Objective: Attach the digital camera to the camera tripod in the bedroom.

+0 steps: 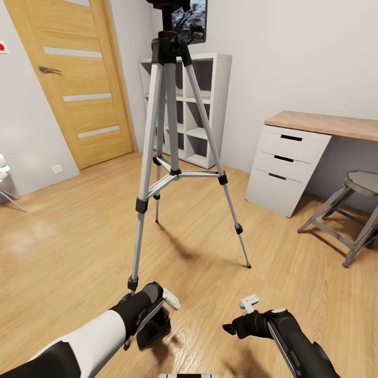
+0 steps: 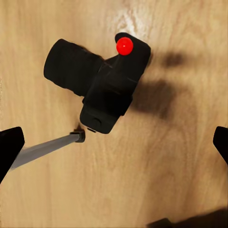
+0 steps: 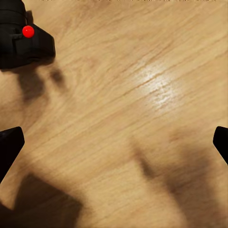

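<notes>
Bedroom floor (image 1: 79, 236): tripod (image 1: 168, 157) before camera (image 2: 97, 80)

We count one tripod (image 1: 173, 157) on three legs, one camera (image 2: 102, 80) with one red button (image 2: 124, 46), and one door (image 1: 71, 79). We also see one shelf unit (image 1: 202, 105), one desk (image 1: 325, 123) with three drawers (image 1: 286, 155), one stool (image 1: 352, 210), and two arms, left (image 1: 100, 331) and right (image 1: 294, 341).

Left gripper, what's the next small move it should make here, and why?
Probably lower the left gripper straight down over the digital camera. The camera lies on the wooden floor beside a foot of the camera tripod, and the fingers are spread wide above it, holding nothing.
</notes>
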